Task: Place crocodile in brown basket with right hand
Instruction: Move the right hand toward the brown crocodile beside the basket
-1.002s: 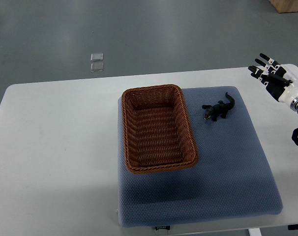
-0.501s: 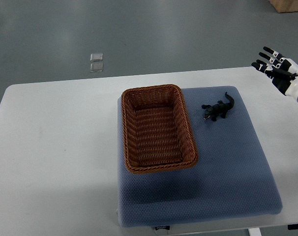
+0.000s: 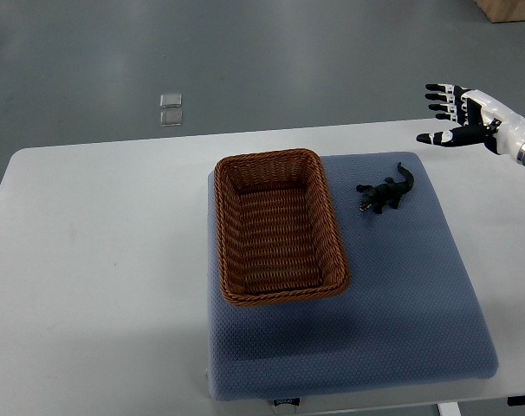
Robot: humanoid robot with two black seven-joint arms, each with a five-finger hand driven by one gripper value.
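A small dark crocodile toy (image 3: 385,191) lies on the blue mat (image 3: 392,303), just right of the brown wicker basket (image 3: 276,227). The basket holds nothing. My right hand (image 3: 453,108) hovers above the table's far right corner, up and to the right of the crocodile, well apart from it. Its fingers are spread, holding nothing. The left arm does not show.
The mat rests on a white table (image 3: 98,260) whose far edge runs behind the basket. Two small clear squares (image 3: 170,110) lie on the grey floor beyond. A wooden box corner (image 3: 509,9) sits at the top right.
My right hand has swung left toward the crocodile, turning so its spread fingers point left. The crocodile and basket have not moved.
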